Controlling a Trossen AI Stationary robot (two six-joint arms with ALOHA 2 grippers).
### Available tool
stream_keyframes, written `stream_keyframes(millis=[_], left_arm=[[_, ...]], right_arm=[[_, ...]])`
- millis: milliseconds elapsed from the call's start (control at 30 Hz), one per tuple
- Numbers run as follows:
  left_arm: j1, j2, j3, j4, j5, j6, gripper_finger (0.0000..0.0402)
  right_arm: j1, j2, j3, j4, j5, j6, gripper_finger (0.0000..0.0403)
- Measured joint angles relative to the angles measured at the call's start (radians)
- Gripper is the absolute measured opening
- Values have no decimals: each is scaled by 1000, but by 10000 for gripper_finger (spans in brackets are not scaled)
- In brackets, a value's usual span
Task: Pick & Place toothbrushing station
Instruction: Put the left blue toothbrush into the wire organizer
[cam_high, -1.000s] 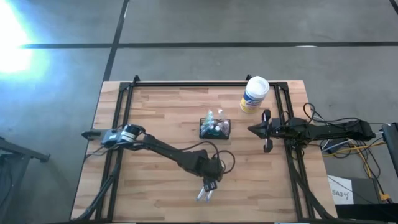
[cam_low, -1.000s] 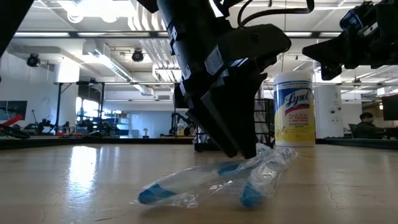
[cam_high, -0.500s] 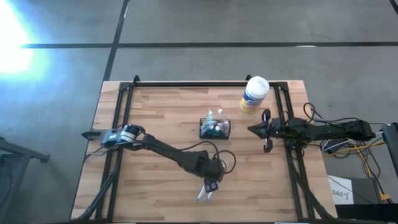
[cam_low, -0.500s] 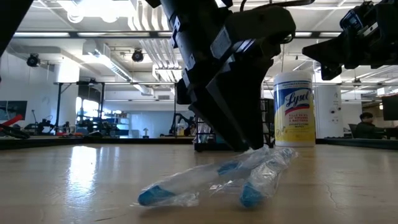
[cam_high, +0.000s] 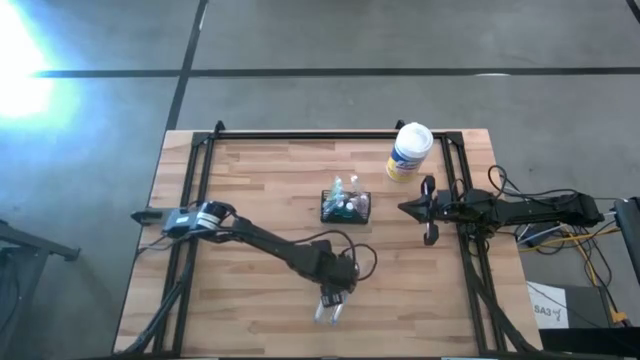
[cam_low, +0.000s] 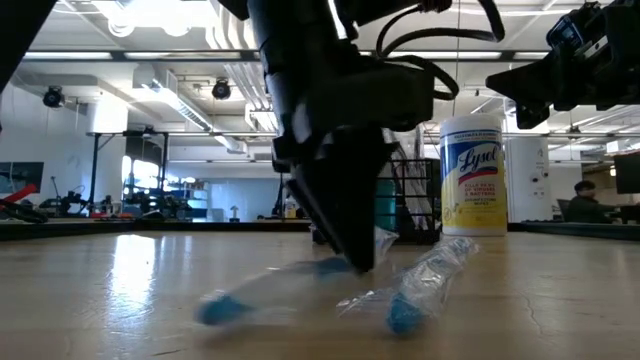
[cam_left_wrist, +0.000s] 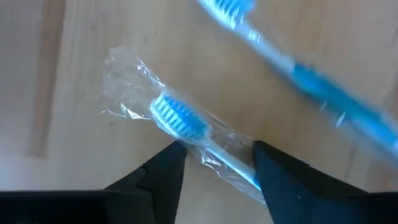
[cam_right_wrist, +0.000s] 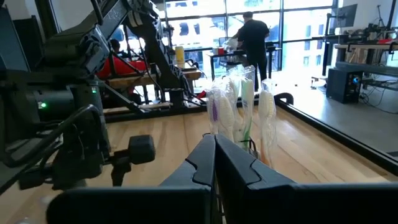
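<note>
Two clear-wrapped blue toothbrushes lie near the table's front middle. My left gripper stands over them, pointing down, half open around one wrapped toothbrush. The other toothbrush lies beside it on the wood and also shows in the left wrist view. The black wire-mesh caddy stands at the table's middle with several wrapped brushes upright in it. My right gripper is shut and empty, hovering to the right of the caddy. My left gripper is closing to pinch the wrapped toothbrush by its handle, just behind the blue bristle head, between its two fingers. The fingers come from above, slanting down, and lie across the brush. The brush lies low, its head end at the table top.
A white canister with a yellow label stands at the far right, behind my right gripper. Black rails run along the table's left, right and far sides. Bare wood lies to the left of the caddy.
My left gripper has turned and gone a little down and toward the table's left edge. The toothbrush between its fingers has slid left along the table with it. The other toothbrush has stayed where it was.
</note>
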Motion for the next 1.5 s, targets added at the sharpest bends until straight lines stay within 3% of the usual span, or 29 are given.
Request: stream_keyframes(millis=[167, 400, 667, 833, 933, 1033, 1267, 1500], left_arm=[[0, -1, -1, -81, -5, 168, 142], [0, -1, -2, -124, -5, 259, 20], [-3, -14, -5, -124, -19, 287, 11], [-13, -99, -15, -109, -77, 352, 4], [-15, -224, -61, -51, -80, 392, 2], [-15, -387, -194, 55, -77, 405, 2], [-22, -930, -722, 490, -78, 508, 1], [-14, -1448, -1212, 782, -103, 535, 1]], right_arm=[[0, 0, 0, 0, 0, -1, 8], [0, 0, 0, -1, 0, -2, 8], [0, 0, 0, -2, 0, -2, 8], [0, 0, 0, -4, 0, -1, 8], [0, 0, 0, -7, 0, 1, 8], [0, 0, 0, -8, 0, 1, 8], [0, 0, 0, -8, 0, 0, 8], [0, 0, 0, -6, 0, 0, 8]])
